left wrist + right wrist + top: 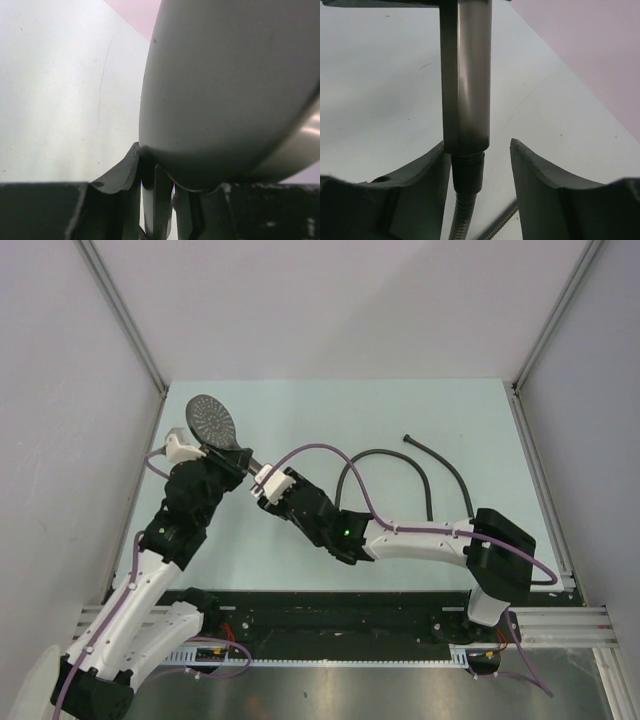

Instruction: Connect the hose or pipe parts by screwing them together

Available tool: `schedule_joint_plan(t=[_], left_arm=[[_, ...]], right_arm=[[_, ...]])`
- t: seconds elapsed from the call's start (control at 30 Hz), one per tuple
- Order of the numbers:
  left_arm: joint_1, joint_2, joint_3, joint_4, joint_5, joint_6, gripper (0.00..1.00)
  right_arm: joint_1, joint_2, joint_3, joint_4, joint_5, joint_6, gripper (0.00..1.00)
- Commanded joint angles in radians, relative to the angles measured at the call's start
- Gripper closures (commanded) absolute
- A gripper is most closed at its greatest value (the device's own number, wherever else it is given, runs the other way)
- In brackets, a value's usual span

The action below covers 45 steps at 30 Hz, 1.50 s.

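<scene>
My left gripper (226,453) is clamped tight on the shower head (212,420) just below its round dotted face, at the far left of the table (300,405). My right gripper (477,150) stands half wide around the end of the handle (465,75), where the nut (468,172) of the hose (385,453) meets it. One finger lies close against the nut and the other stands clear. The hose loops off to the right across the table
</scene>
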Motion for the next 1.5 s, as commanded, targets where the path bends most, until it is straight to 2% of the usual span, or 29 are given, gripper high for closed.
schedule_joint_plan(t=[0.0, 0.07, 0.1, 0.17, 0.2, 0.23, 0.33, 0.4, 0.43, 0.47, 0.5, 0.57, 0.6, 0.63, 0.67, 0.7, 0.77, 0.8, 0.9, 0.97, 1.1, 1.37, 1.43, 1.47], left_arm=[[-0.003, -0.029, 0.052, 0.037, -0.019, -0.058, 1.0], [-0.003, -0.029, 0.046, 0.035, -0.015, -0.075, 1.0], [-0.005, -0.027, 0.042, 0.034, -0.008, -0.076, 1.0], [-0.003, -0.024, 0.037, 0.034, -0.001, -0.076, 1.0], [-0.003, -0.024, 0.033, 0.034, 0.01, -0.076, 0.99], [-0.003, -0.023, 0.026, 0.034, 0.018, -0.073, 1.0], [-0.003, -0.023, 0.006, 0.046, 0.086, 0.014, 1.0], [-0.003, -0.036, -0.053, 0.141, 0.151, 0.091, 1.0], [-0.003, -0.077, -0.093, 0.208, 0.229, 0.103, 1.0], [-0.005, -0.099, -0.142, 0.377, 0.28, 0.111, 1.0], [-0.003, -0.125, -0.233, 0.452, 0.313, 0.102, 1.0], [-0.002, -0.158, -0.297, 0.591, 0.366, 0.094, 1.0], [-0.002, -0.161, -0.331, 0.619, 0.381, 0.098, 1.0], [-0.003, -0.161, -0.348, 0.656, 0.401, 0.112, 1.0], [-0.002, -0.159, -0.368, 0.742, 0.456, 0.13, 1.0], [-0.002, -0.155, -0.401, 0.785, 0.479, 0.14, 1.0], [-0.002, -0.152, -0.435, 0.909, 0.527, 0.152, 1.0], [-0.002, -0.147, -0.47, 0.951, 0.538, 0.154, 1.0], [0.0, -0.112, -0.527, 1.13, 0.588, 0.128, 1.0], [0.001, -0.08, -0.529, 1.213, 0.626, 0.118, 0.99], [0.006, 0.04, -0.497, 1.307, 0.741, 0.089, 1.0], [0.033, 0.08, -0.484, 1.368, 0.736, 0.059, 1.0], [0.04, 0.076, -0.494, 1.359, 0.687, 0.036, 1.0], [0.047, 0.069, -0.498, 1.332, 0.639, 0.007, 1.0]], right_arm=[[0.018, 0.019, 0.047, 0.108, 0.056, -0.013, 0.53], [0.021, 0.023, 0.046, 0.123, 0.056, -0.023, 0.65], [0.022, 0.021, 0.047, 0.126, 0.054, -0.023, 0.78], [0.021, 0.013, 0.047, 0.122, 0.039, -0.021, 0.89], [0.022, 0.007, 0.046, 0.111, 0.027, -0.015, 0.99], [0.018, 0.003, 0.047, 0.1, -0.01, -0.007, 1.0], [-0.042, -0.04, 0.047, 0.017, -0.189, 0.101, 1.0], [-0.121, -0.072, 0.047, -0.038, -0.374, 0.182, 1.0], [-0.149, -0.083, 0.044, -0.05, -0.424, 0.203, 1.0], [-0.171, -0.097, 0.044, -0.058, -0.464, 0.215, 1.0], [-0.22, -0.102, 0.043, -0.07, -0.564, 0.224, 1.0], [-0.273, -0.114, 0.038, -0.079, -0.674, 0.275, 1.0], [-0.309, -0.119, 0.035, -0.076, -0.828, 0.301, 1.0], [-0.374, -0.119, 0.037, -0.072, -0.916, 0.347, 1.0], [-0.413, -0.119, 0.028, -0.064, -0.999, 0.37, 1.0], [-0.439, -0.119, 0.014, -0.019, -1.153, 0.382, 1.0], [-0.494, -0.123, -0.02, 0.037, -1.273, 0.413, 1.0], [-0.513, -0.109, -0.026, 0.071, -1.414, 0.433, 1.0], [-0.571, -0.085, -0.044, 0.217, -1.673, 0.58, 1.0], [-0.58, -0.066, -0.049, 0.276, -1.749, 0.643, 1.0], [-0.584, -0.05, -0.049, 0.292, -1.878, 0.664, 1.0], [-0.585, -0.048, -0.049, 0.244, -1.9, 0.671, 1.0], [-0.584, -0.072, -0.049, 0.134, -1.808, 0.57, 0.88], [-0.582, -0.091, -0.049, 0.015, -1.756, 0.524, 0.69]])
